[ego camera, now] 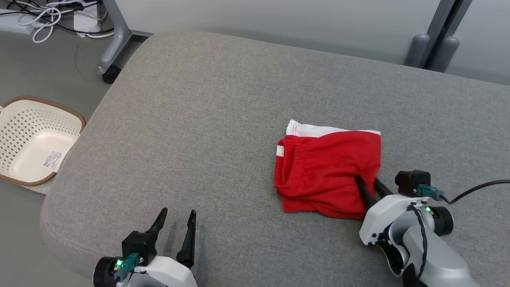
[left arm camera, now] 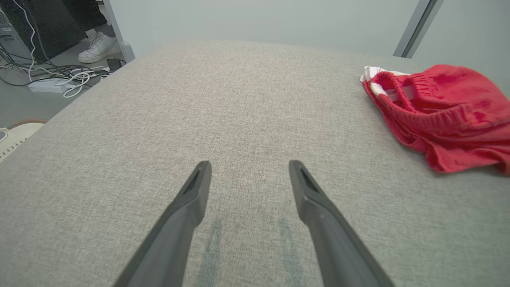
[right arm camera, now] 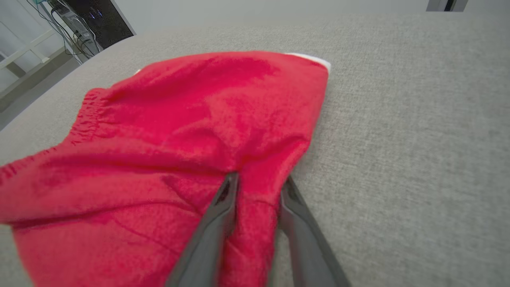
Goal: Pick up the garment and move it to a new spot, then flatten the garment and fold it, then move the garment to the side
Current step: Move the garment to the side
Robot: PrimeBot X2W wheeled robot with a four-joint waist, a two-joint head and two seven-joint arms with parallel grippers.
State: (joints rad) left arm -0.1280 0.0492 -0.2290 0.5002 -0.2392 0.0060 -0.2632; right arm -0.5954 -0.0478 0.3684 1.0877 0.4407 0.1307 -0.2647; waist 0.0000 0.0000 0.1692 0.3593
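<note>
The garment, red shorts with a white band along the far edge, lies folded over on the right half of the grey cushion. My right gripper reaches in from the lower right at the garment's near right corner. In the right wrist view the gripper has its two fingers on either side of a raised ridge of red cloth, pinching it. My left gripper hovers open over bare cushion near the front edge, well left of the garment. In the left wrist view its fingers are spread, with the garment at the far right.
A cream perforated basket sits on the floor past the cushion's left edge. A grey table leg on a caster and cables are at the back left, and a person's white shoe shows there. Grey posts stand behind right.
</note>
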